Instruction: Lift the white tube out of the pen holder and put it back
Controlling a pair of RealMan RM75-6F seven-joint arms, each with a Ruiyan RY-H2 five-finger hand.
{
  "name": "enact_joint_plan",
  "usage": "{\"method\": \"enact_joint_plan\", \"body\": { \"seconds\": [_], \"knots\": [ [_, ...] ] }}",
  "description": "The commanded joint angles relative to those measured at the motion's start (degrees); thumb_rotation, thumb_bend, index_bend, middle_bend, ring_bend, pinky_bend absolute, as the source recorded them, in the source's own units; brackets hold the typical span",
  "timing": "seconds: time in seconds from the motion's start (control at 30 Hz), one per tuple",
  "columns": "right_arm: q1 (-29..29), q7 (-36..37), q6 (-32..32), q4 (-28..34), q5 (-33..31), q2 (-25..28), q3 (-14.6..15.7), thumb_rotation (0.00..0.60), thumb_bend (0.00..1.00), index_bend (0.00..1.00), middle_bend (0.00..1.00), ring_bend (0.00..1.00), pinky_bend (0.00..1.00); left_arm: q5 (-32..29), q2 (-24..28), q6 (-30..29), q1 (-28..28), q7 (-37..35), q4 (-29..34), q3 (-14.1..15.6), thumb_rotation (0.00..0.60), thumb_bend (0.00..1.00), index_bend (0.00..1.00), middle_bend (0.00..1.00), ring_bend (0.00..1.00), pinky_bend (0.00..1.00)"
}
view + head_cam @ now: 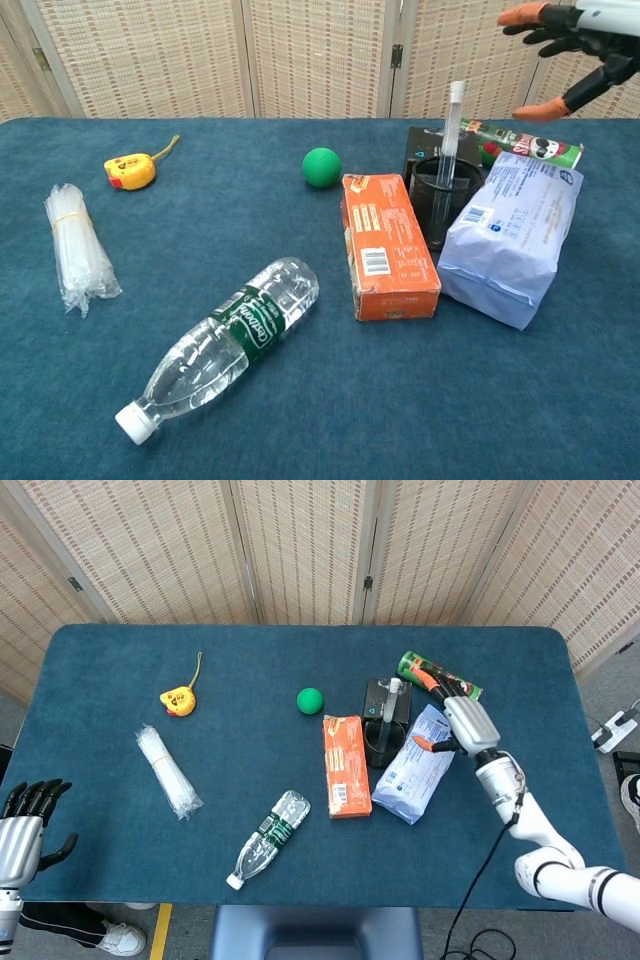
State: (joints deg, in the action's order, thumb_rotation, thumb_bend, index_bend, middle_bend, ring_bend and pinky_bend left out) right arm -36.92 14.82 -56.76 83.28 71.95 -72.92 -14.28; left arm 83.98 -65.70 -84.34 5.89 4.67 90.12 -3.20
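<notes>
1. White tube (449, 140) stands near-upright in the pen holder (440, 200), centre-right of frame.
2. Right hand (568, 32), upper right, is spread and empty, farther away than the left hand (22, 825), lower left, its fingers loosely apart.

The blue desk (120, 830) carries a tape measure (178, 699), a bundle of straws (166, 771), a green ball (311, 700), a water bottle (267, 838) on its side, an orange box (346, 765), a pen holder (438, 200), a white pouch (410, 778) and a green can (440, 677).
</notes>
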Motion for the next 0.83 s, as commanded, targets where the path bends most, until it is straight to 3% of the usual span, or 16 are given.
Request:
{"method": "enact_joint_plan", "body": {
  "seconds": [0.03, 0.23, 0.5, 0.67, 0.83],
  "knots": [
    [5.31, -10.48, -7.21, 4.34, -0.48, 4.4, 1.99, 0.6, 0.21, 0.01, 0.15, 0.03, 0.07, -0.22, 0.01, 0.37, 0.23, 0.04, 0.07, -0.14, 0.6, 0.33, 0.2, 0.18, 0.14, 0.12],
    [12.66, -19.31, -15.46, 8.63, 1.83, 7.53, 7.27, 0.6, 0.22, 0.05, 0.19, 0.06, 0.08, -0.46, -0.16, 0.85, 0.71, 0.97, 0.6, -0.38, 0.6, 0.33, 0.2, 0.18, 0.14, 0.12],
    [22.53, -18.65, -24.94, 12.56, 6.61, 8.66, 13.37, 0.6, 0.22, 0.03, 0.12, 0.04, 0.08, -0.83, -0.45, 0.11, 0.67, 3.03, 2.01, -0.74, 0.6, 0.33, 0.2, 0.18, 0.14, 0.12],
    [26.77, -16.47, -29.24, 13.82, 9.81, 9.29, 15.47, 0.6, 0.22, 0.0, 0.07, 0.0, 0.08, -0.89, -0.14, -0.47, 0.36, 3.11, 3.42, -0.78, 0.6, 0.33, 0.2, 0.18, 0.14, 0.12],
    [28.78, -16.08, -31.71, 13.83, 11.87, 9.11, 15.47, 0.6, 0.22, 0.0, 0.05, 0.0, 0.08, -0.75, 0.04, -0.91, 0.25, 3.85, 4.34, -0.8, 0.6, 0.33, 0.2, 0.18, 0.14, 0.12]
  ]
}}
